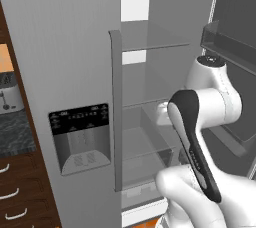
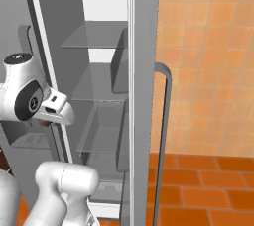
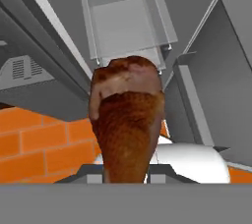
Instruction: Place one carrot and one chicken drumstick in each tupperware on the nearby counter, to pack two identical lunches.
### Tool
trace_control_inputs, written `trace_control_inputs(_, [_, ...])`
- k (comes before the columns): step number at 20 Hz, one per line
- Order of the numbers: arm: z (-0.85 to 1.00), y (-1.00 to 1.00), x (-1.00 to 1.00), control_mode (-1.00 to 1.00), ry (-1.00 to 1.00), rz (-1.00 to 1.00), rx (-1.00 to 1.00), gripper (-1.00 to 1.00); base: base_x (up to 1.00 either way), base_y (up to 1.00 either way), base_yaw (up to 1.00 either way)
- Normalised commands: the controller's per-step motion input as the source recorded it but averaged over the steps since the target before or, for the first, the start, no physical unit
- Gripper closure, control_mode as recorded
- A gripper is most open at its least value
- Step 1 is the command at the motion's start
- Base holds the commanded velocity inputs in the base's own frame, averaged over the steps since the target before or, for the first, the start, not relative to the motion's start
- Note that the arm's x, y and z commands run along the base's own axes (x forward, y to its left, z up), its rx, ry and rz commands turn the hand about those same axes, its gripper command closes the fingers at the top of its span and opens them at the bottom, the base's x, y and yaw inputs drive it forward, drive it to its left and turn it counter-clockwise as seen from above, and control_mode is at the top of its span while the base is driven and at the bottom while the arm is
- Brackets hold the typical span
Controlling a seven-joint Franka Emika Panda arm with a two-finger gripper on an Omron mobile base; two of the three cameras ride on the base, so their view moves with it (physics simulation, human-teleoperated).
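drumstick [image 3: 127, 120]: one in sight, brown roasted skin, thick meaty end at 12 o'clock in the hand view, narrow end down between the gripper's tips at 6 o'clock.
gripper [image 3: 125, 178]: closed on the drumstick's narrow end; the tips themselves are mostly hidden behind the meat.
where: held in the air in front of the open fridge [image 1: 150, 97], above the orange floor [image 3: 44, 139], not resting on any shelf.
handling: likely light and fairly stiff thanks to the bone, but the skin looks glossy, so it may slip or swing if carried fast.
hold point: the thin bone end is the sensible place to pinch; the fat end is too rounded for the jaws.
risk: the heavy end stands away from the grip, so a quick turn could let it pivot.
fridge shelves: clear glass ones, about three counted in the left base view, with no food seen on them.
desk [image 1: 15, 132]: a speckled strip at 9 o'clock in the left base view, with one toaster [image 1: 9, 97] on it.
count: one drumstick; carrots and tupperware cannot be counted from here.
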Motion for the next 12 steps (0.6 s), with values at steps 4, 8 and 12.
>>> trace_control_inputs(4, [-0.68,-0.02,-0.9,-1.0,0.07,-0.06,0.18,1.0,0.0,0.0,0.0])
trace_control_inputs(8, [0.0,0.2,-0.29,-1.0,0.02,0.0,0.01,1.0,0.0,0.0,0.0])
trace_control_inputs(12, [0.0,0.0,0.0,1.0,0.0,0.0,0.0,1.0,-0.34,0.96,0.15])
